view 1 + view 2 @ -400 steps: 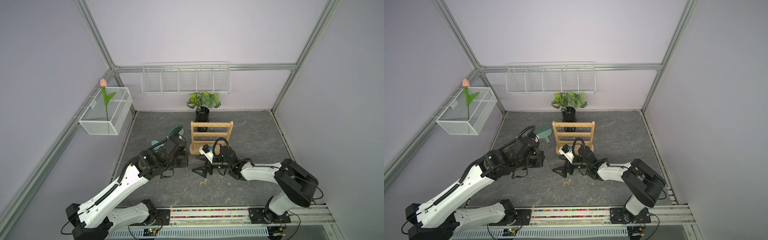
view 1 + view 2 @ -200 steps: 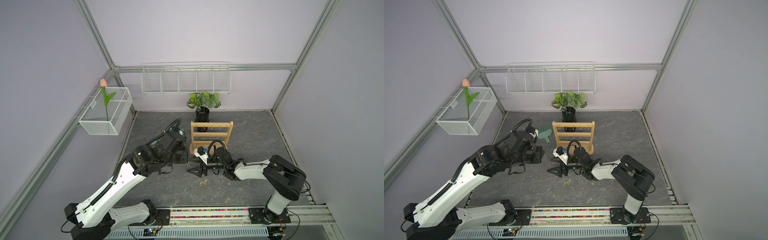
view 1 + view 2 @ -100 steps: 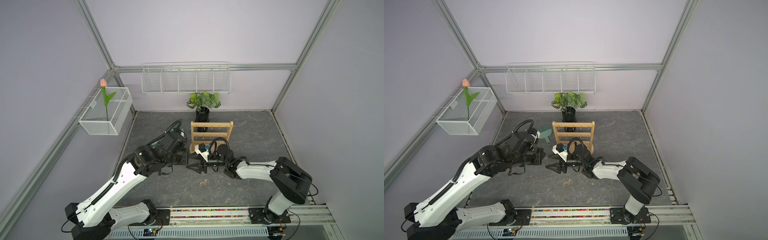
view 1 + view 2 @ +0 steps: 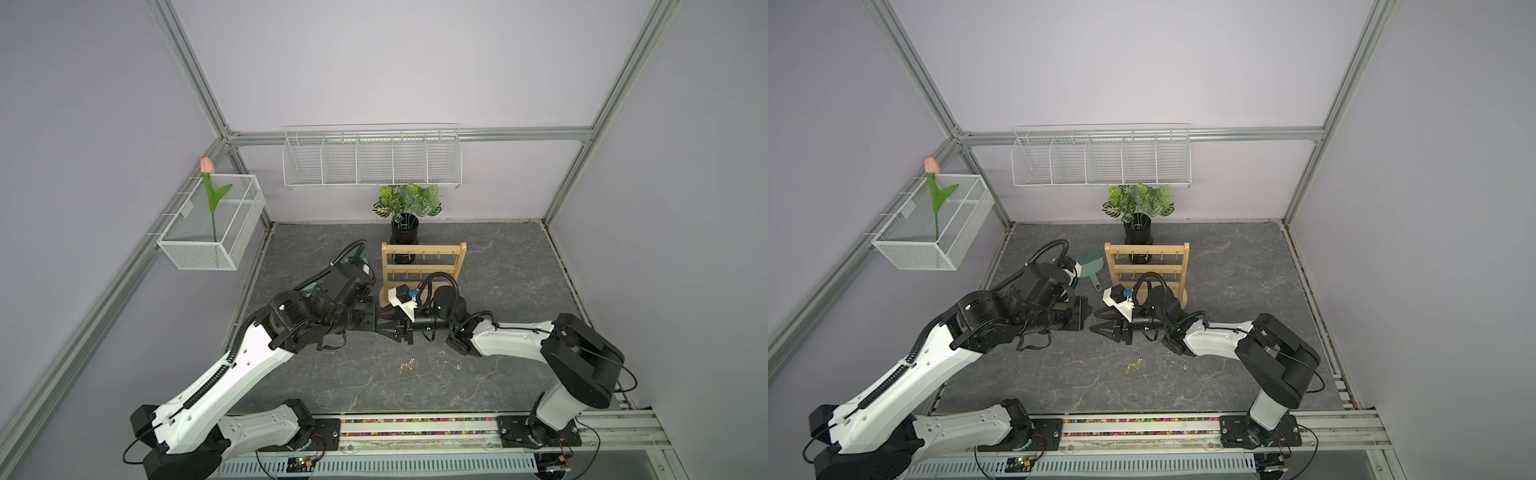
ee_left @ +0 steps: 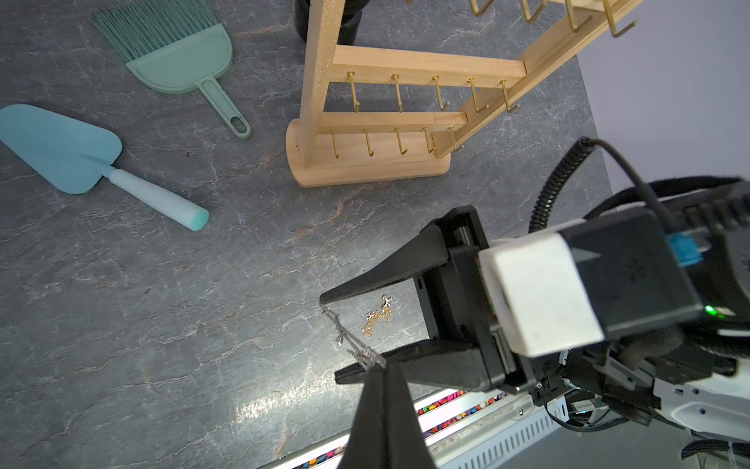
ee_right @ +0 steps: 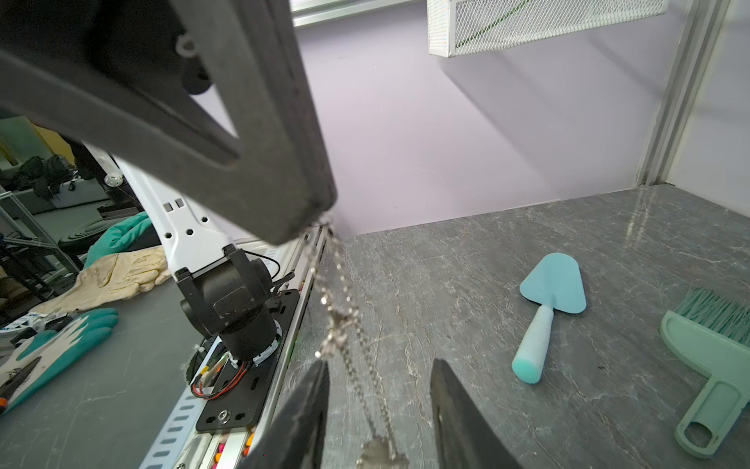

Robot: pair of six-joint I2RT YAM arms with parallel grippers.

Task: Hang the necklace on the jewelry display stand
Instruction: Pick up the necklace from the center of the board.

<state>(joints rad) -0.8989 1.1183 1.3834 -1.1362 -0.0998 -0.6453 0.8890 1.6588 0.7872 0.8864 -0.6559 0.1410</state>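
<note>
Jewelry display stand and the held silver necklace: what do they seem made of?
Light rack-shaped jewelry display stand: pale wood, visible grain, matte, probably unvarnished. Its small gold hooks: shiny, likely brass-coloured metal. Thin silver link-chain necklace: glinting links, apparently metal; alloy or plating unclear.

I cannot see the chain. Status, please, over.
Left gripper shut on silver necklace. Right gripper open, astride it. Jewelry display stand: visible hooks bare; right arm close in front.
</note>
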